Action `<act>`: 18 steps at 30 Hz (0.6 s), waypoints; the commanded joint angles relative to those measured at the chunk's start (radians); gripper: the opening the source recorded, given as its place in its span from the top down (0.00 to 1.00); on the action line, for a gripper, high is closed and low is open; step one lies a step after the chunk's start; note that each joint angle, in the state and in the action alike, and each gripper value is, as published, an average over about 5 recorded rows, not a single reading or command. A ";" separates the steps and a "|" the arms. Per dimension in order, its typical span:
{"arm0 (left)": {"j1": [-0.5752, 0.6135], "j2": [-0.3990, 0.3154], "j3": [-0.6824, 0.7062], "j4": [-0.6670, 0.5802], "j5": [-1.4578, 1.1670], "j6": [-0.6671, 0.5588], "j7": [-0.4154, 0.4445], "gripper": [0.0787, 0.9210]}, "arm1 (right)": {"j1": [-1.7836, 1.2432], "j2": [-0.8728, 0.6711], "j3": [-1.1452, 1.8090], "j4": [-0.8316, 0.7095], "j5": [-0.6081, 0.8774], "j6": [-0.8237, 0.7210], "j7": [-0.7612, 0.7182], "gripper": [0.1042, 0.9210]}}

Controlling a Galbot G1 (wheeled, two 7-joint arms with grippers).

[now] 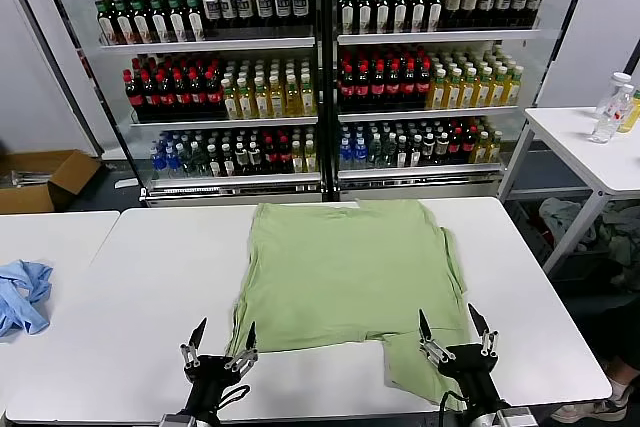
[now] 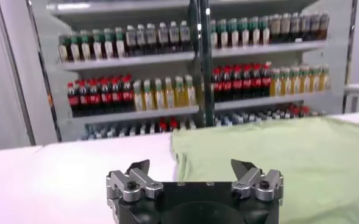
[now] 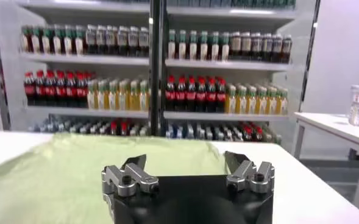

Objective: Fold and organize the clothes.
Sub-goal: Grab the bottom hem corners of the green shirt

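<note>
The shirt [image 1: 350,277], light green, lies spread flat on the white table [image 1: 140,287] in front of me, near the table's middle and somewhat toward my right. Its far edge lies close to the table's far edge; one flap at its near right corner [image 1: 415,372] reaches the table's near edge, just beside my right arm. No buttons or print can be made out on the side facing up.

My left gripper [image 1: 222,339] hovers over bare tabletop at the near edge, just off the shirt's near left corner, jaws spread wide and holding nothing. In the left wrist view the same gripper [image 2: 194,170] shows both fingertips apart with the cloth [image 2: 283,158] lying beyond and to one side.

My right gripper [image 1: 455,325] stands above the shirt's near right part, jaws likewise spread wide and empty. In the right wrist view that gripper [image 3: 187,165] points across the green cloth [image 3: 57,176].

On a second table [image 1: 40,237] to my left lies a crumpled blue cloth [image 1: 22,295]. Behind the tables stands a glass-fronted cooler [image 1: 320,67] filled with rows of bottles. A cardboard box [image 1: 40,179] sits on the floor at far left, and a small side table [image 1: 590,147] with bottles [image 1: 612,107] stands at far right.
</note>
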 commanded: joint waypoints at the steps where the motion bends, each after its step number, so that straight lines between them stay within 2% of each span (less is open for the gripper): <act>1: -0.088 0.009 0.001 0.074 -0.020 0.283 -0.021 0.12 | -0.056 -0.016 0.028 0.003 0.020 -0.107 0.002 0.12; 5: -0.105 0.005 0.000 0.087 -0.029 0.346 -0.044 0.12 | -0.091 -0.043 0.035 -0.006 0.076 -0.112 0.010 0.12; 13: -0.122 0.006 0.006 0.120 -0.025 0.352 -0.066 0.12 | -0.088 -0.036 -0.005 -0.046 0.090 -0.122 0.011 0.12; 18: -0.113 0.008 0.011 0.119 -0.042 0.351 -0.063 0.13 | -0.076 -0.026 -0.022 -0.086 0.135 -0.124 0.024 0.24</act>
